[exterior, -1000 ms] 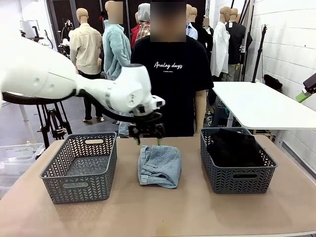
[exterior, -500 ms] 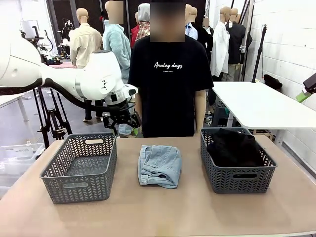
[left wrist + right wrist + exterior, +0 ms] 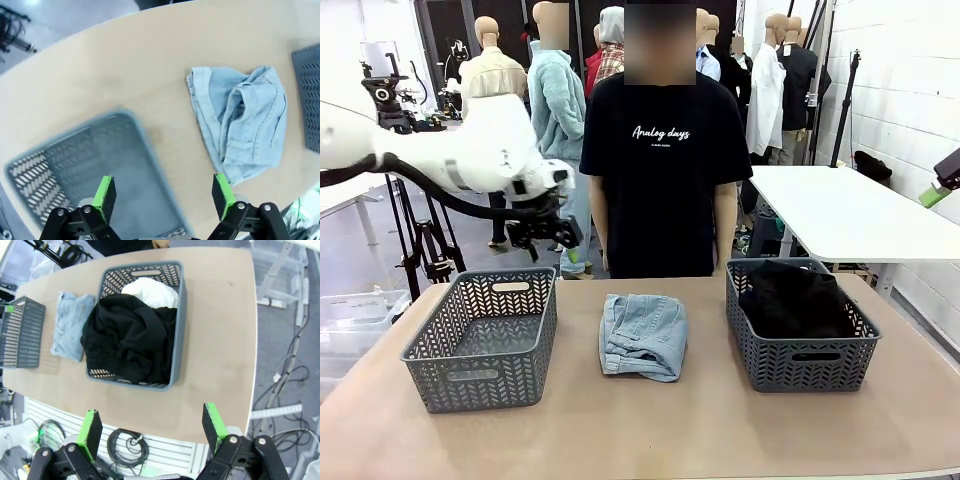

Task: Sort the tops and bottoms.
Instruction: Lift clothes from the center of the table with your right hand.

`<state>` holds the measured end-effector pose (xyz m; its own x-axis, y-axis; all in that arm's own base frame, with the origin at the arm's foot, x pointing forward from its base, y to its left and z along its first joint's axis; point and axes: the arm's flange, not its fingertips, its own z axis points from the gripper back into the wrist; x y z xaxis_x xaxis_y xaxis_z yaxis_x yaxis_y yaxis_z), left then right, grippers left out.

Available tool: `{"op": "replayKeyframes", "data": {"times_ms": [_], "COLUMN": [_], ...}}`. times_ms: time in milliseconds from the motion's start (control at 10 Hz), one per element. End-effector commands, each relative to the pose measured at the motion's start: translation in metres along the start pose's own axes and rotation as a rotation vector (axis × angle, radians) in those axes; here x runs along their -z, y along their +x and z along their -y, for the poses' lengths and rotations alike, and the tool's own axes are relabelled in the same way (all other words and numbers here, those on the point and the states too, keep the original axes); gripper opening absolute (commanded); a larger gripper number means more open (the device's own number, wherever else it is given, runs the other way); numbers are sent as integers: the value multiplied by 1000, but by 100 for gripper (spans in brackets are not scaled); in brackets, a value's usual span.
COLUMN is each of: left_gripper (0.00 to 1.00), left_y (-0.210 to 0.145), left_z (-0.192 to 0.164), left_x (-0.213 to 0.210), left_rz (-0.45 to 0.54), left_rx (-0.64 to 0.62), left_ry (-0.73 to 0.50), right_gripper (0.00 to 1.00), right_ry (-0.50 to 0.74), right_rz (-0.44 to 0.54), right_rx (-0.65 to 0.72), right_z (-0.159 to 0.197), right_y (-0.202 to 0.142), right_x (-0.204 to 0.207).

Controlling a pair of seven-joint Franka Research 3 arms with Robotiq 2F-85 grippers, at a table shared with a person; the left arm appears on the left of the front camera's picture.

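As we read the front view from the near edge outward, the bare tabletop (image 3: pixel 650 430) comes first, then a row of three items. On the left stands an empty grey basket (image 3: pixel 485 335). In the middle lies the pale denim garment (image 3: pixel 642 335), folded loosely, flat on the tabletop and apart from both baskets. On the right stands a second grey basket (image 3: pixel 800 330) holding the black top (image 3: pixel 795 298), which bulges to the rim.

Through the left wrist camera we see the left pincer (image 3: pixel 163 195) with its green pads well apart and nothing between them; it hangs above the far right corner of the empty basket (image 3: pixel 90 175), which is blurred. The pale denim garment (image 3: pixel 242 130) lies to one side of it on the tabletop. In the front view the left pincer (image 3: pixel 555 232) hangs in the air above and behind the left basket, in front of the person's right side.

Through the right wrist camera the right pincer (image 3: pixel 151 430) is high over the tabletop's right end, pads wide apart, holding nothing. Below it we see the black top (image 3: pixel 127 337) heaped in its basket (image 3: pixel 177 330), with the white top (image 3: pixel 150 292) under it at the far end.

Beyond the tabletop a person (image 3: pixel 660 150) in a black printed T-shirt stands at the far edge, arms down.
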<state>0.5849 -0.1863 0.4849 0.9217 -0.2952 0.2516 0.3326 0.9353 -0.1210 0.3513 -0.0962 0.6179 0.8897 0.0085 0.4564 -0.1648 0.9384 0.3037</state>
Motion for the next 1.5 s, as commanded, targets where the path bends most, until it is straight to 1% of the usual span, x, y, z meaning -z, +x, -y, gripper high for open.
{"op": "replayKeyframes", "data": {"times_ms": [0,100,200,500,600,700,900,1000,1100,1200,1300,1400], "left_gripper": [100,100,100,100,100,100,100,100,100,100,100,100], "left_y": [-34,-42,-52,-64,-64,-58,-58,-58,-58,-58,-58,-58], "left_z": [-30,-37,-40,-48,-47,-47,-47,-47,-47,-47,-47,-47], "left_x": [-13,-15,-19,-30,-30,-26,-26,-26,-26,-26,-26,-26], "left_rz": [6,-22,-74,-54,-50,-67,-67,-67,-67,-67,-67,-67], "left_rx": [106,142,192,196,171,187,187,187,187,187,187,187], "left_ry": [-118,-95,-25,22,38,-2,-2,-2,-2,-2,-2,-2], "right_gripper": [100,100,100,100,100,100,100,100,100,100,100,100], "right_ry": [5,5,5,5,5,5,0,28,305,434,516,586], "right_rz": [4,4,4,4,4,4,0,54,-17,-62,-99,-155], "right_rx": [-1,-1,-1,-1,-1,-1,0,-101,-262,-330,-360,-390], "right_z": [0,0,0,0,0,0,0,-28,-71,-102,-134,-157], "right_y": [-1,-1,-1,-1,-1,-1,0,-16,-19,-10,-3,4], "right_x": [3,3,3,3,3,3,0,-23,-20,-1,15,31]}}
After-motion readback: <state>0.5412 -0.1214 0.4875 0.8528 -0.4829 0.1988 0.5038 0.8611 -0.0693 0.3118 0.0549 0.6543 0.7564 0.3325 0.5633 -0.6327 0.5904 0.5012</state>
